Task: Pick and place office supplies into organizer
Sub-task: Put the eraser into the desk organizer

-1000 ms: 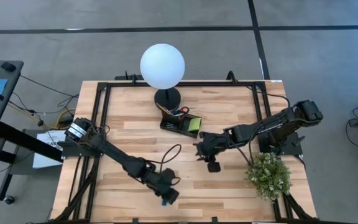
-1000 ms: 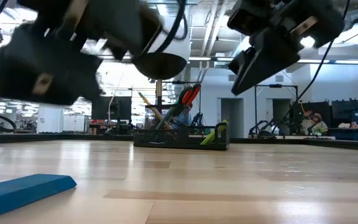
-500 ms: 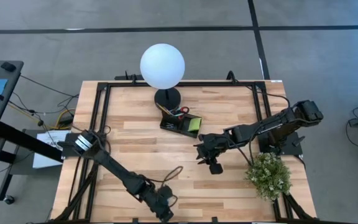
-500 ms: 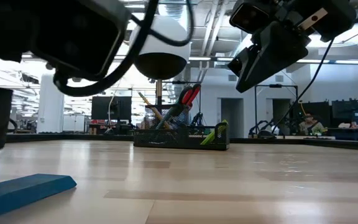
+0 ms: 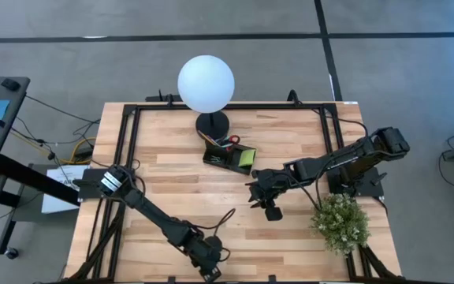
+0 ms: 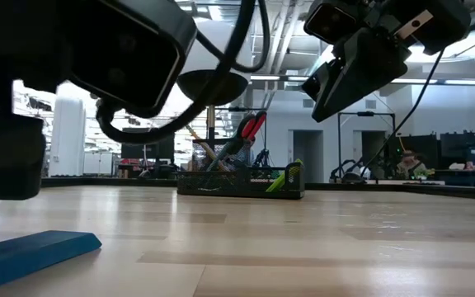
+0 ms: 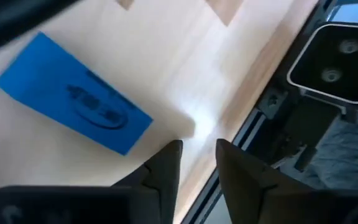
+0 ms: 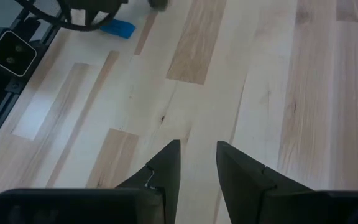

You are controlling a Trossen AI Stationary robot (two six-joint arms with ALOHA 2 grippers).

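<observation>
A small blue eraser [image 7: 73, 102] lies flat on the wooden table close to its near edge, also seen low in the low view [image 6: 35, 252]. My left gripper [image 7: 197, 155] hovers just above and beside the eraser, at the near edge [image 5: 209, 267]. Its fingers stand slightly apart with nothing between them. The black organizer [image 5: 225, 158] stands at the far middle, holding red-handled scissors [image 6: 250, 128] and a lime-green sticky pad [image 5: 247, 158]. My right gripper [image 5: 269, 210] hangs above the table's middle, slightly open and empty [image 8: 197, 155].
A white globe lamp [image 5: 206, 83] stands behind the organizer on a round black base [image 5: 211, 122]. A green potted plant [image 5: 340, 221] stands at the near right. A small camera [image 7: 331, 62] sits at the table's near rim, close to the left gripper.
My left gripper has moved toward the table's near edge and down, coming low over the blue eraser and turning as it went. The eraser has stayed where it lay.
</observation>
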